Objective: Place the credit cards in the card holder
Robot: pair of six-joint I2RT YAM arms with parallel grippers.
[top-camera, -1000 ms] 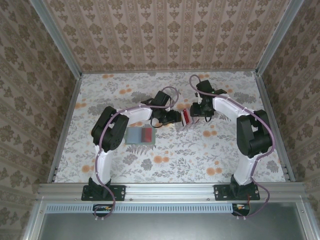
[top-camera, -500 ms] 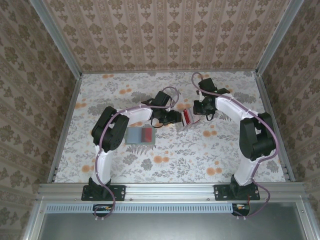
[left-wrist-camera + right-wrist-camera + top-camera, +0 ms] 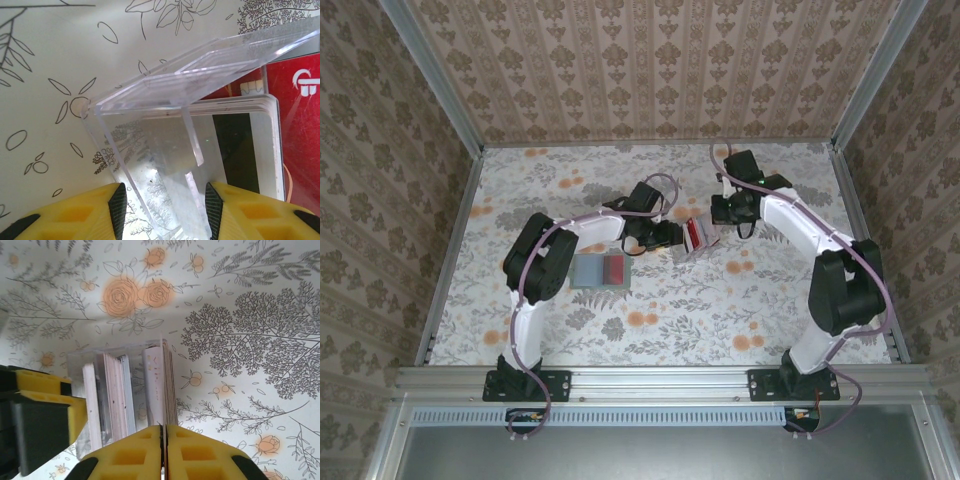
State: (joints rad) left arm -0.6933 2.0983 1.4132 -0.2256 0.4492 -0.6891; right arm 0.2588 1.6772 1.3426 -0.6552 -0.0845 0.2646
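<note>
A clear acrylic card holder [image 3: 694, 243] stands on the floral table, and my left gripper [image 3: 670, 236] is part open around its base [image 3: 165, 165]. Several credit cards stand upright in it: a red one [image 3: 295, 125] and a white one with a dark stripe [image 3: 235, 145] show through the clear wall, and I see pale card edges [image 3: 114, 395] from above. My right gripper [image 3: 162, 429] is shut on one thin card [image 3: 161, 385] at the holder's right end, next to a small stack of cards. From above, the right gripper [image 3: 718, 218] sits just right of the holder.
A flat grey rectangle with a red patch [image 3: 601, 272] lies on the table left of and nearer than the holder. The left gripper's yellow and black finger [image 3: 42, 415] is close to the holder's left side. Patterned walls with metal rails [image 3: 450, 250] enclose the table.
The right arm's elbow has swung out to the right and its wrist has risen slightly. The left arm, the holder and the grey rectangle have stayed put.
</note>
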